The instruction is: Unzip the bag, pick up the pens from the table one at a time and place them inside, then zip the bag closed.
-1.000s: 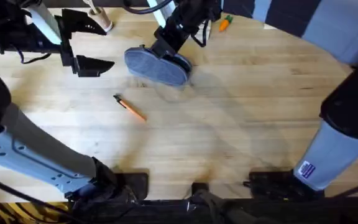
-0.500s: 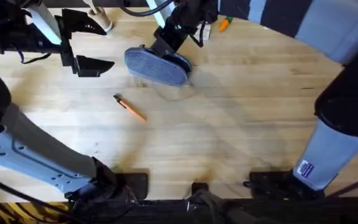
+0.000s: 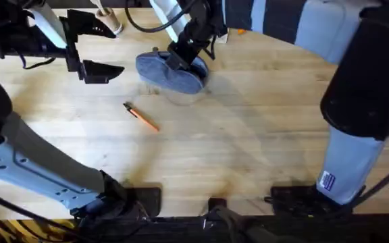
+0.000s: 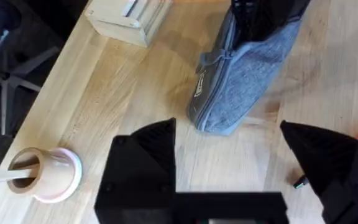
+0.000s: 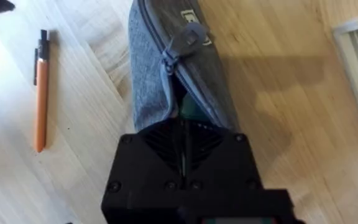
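The grey-blue bag (image 3: pixel 167 73) lies on the table (image 3: pixel 248 135) at the back middle. Its zip pull (image 5: pixel 188 37) sits toward the end far from my right gripper (image 3: pixel 182 58). That gripper (image 5: pixel 182 127) is shut inside the bag's near end, where the zip gapes a little. The bag (image 4: pixel 244 68) also lies ahead of my left gripper (image 4: pixel 229 140), which hovers open and holds nothing. In the overhead view the left gripper (image 3: pixel 103 48) is left of the bag. One orange pen (image 3: pixel 141 117) lies in front of the bag, clear of both grippers; it shows beside the bag (image 5: pixel 40 93).
A pale cup with a wooden spoon (image 4: pixel 45 174) and a light wooden block (image 4: pixel 126 15) stand near the table's back left edge. The right arm's dark upper link (image 3: pixel 363 74) looms at the right. Bare wood stretches across the front and right.
The right arm's upper link has swung left and closer to the camera. Its gripper stays at the bag and has shifted slightly. Left arm and pen have not moved.
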